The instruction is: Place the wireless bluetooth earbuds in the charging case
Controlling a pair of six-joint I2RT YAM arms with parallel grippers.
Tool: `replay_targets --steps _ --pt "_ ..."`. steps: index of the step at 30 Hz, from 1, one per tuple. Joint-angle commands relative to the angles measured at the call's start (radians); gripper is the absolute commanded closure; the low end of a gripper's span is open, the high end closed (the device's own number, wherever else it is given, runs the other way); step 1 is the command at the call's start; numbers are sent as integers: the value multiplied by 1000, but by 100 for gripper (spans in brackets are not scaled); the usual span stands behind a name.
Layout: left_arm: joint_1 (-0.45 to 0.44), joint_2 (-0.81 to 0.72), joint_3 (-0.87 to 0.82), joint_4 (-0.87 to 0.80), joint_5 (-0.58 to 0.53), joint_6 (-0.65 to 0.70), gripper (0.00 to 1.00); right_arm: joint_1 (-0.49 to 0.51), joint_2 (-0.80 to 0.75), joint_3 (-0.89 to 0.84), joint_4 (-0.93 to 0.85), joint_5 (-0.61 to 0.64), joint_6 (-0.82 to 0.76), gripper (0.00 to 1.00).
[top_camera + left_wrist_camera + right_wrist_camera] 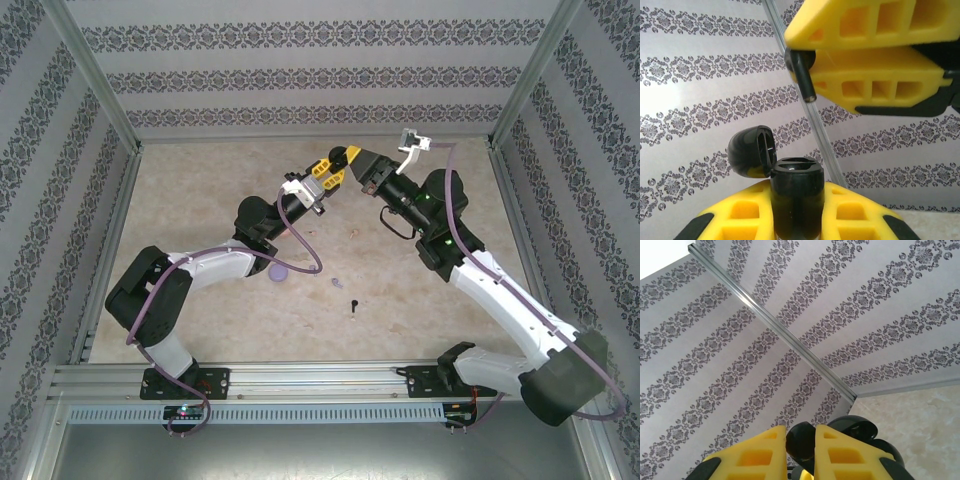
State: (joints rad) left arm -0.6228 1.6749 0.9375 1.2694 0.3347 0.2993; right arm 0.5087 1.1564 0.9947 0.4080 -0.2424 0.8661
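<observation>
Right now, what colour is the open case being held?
Black; the case shows best in the left wrist view.

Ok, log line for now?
left gripper shut on black case, lid open | right gripper shut on black earbud | earbud apart from case, not yet inserted

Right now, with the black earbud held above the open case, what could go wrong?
The black earbud is slanted, its stem not lined up with a slot in the black case held by the left gripper, so pressing in could jam it. The right gripper pinches just its head, above the table, so a slip would drop it.
</observation>
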Motion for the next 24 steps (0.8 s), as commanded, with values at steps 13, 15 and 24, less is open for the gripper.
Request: replay_targets --steps 13,15,24 --pt "-8 -9 26 61 8 -23 100 8 51 -42 50 32 9 85" --pt "-8 -10 27 58 8 -25 100 5 52 -46 46 28 11 85" --pt "-8 5 39 89 -15 -78 100 7 45 -73 53 19 5 86"
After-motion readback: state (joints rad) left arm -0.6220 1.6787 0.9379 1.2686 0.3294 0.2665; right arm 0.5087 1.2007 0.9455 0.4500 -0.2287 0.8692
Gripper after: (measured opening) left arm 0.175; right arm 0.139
